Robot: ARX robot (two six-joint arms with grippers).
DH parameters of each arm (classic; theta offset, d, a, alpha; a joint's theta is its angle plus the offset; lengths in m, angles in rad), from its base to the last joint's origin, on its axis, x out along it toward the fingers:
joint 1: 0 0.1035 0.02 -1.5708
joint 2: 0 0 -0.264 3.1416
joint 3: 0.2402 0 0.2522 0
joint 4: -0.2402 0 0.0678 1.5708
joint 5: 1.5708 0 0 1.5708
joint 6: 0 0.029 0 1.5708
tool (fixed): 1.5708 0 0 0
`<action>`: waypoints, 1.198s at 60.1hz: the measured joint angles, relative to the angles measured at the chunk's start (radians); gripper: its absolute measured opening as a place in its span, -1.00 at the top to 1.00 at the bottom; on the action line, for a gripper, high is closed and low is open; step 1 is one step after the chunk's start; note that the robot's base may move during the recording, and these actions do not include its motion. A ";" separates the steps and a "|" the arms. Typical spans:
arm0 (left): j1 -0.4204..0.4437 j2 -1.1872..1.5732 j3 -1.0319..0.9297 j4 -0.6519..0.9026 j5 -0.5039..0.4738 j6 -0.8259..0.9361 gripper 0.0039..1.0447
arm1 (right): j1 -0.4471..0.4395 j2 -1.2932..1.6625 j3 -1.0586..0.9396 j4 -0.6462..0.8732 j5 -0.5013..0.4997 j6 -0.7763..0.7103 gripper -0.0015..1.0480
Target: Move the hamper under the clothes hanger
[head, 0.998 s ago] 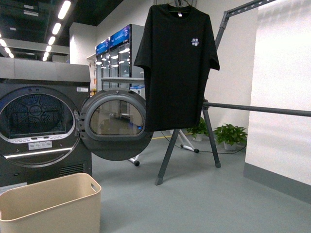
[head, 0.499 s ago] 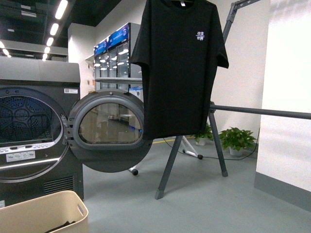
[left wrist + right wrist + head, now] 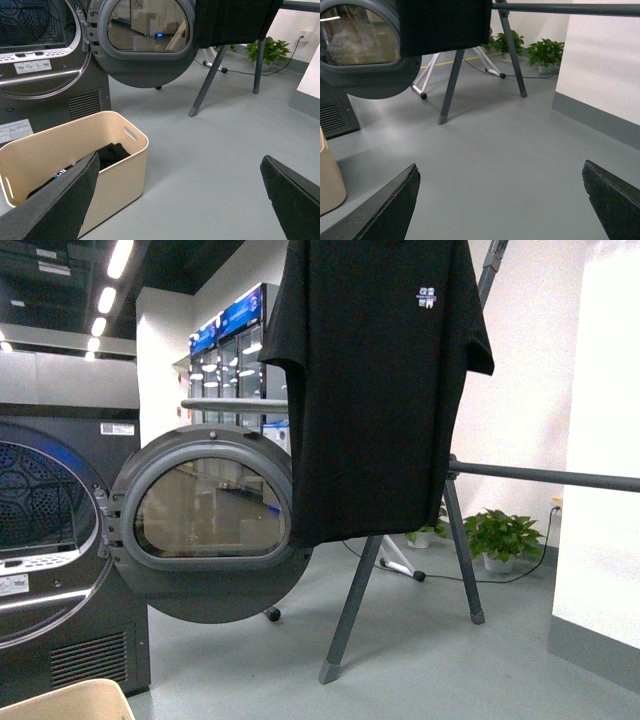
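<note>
The beige hamper (image 3: 122, 172) stands on the grey floor in front of the dryer, with dark clothes (image 3: 109, 152) inside. Only a bit of its rim (image 3: 70, 698) shows at the bottom left of the front view, and its corner (image 3: 327, 185) shows in the right wrist view. The clothes hanger (image 3: 540, 477) stands to the right and farther back, apart from the hamper, on slanted legs (image 3: 202, 95). Its rail (image 3: 545, 7) runs high. My left gripper (image 3: 179, 162) is open beside the hamper, one finger (image 3: 60, 200) overlapping its wall. My right gripper (image 3: 500, 170) is open over bare floor.
A black T-shirt (image 3: 370, 390) hangs from the rack. The dark dryer (image 3: 60, 540) has its round door (image 3: 210, 530) swung open toward the rack. A white wall panel (image 3: 600, 490) rises at the right, with potted plants (image 3: 500, 535) and a cable behind the rack.
The front view has shifted forward. The hamper has slid down to the bottom left corner, and the shirt, dryer door and rack look larger.
</note>
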State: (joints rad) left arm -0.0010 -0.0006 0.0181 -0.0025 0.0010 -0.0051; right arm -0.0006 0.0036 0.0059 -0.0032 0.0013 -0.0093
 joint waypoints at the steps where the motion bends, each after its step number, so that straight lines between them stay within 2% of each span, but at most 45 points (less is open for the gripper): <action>1: 0.000 0.000 0.000 -0.001 -0.002 0.000 -0.88 | 0.000 0.000 0.000 0.001 -0.001 0.000 -0.85; 72: 0.000 0.001 0.000 0.000 -0.001 0.000 -0.88 | 0.000 0.000 0.000 0.000 -0.003 0.000 -0.85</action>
State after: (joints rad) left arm -0.0010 0.0006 0.0181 -0.0021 0.0002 -0.0055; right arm -0.0006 0.0036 0.0059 -0.0036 -0.0017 -0.0093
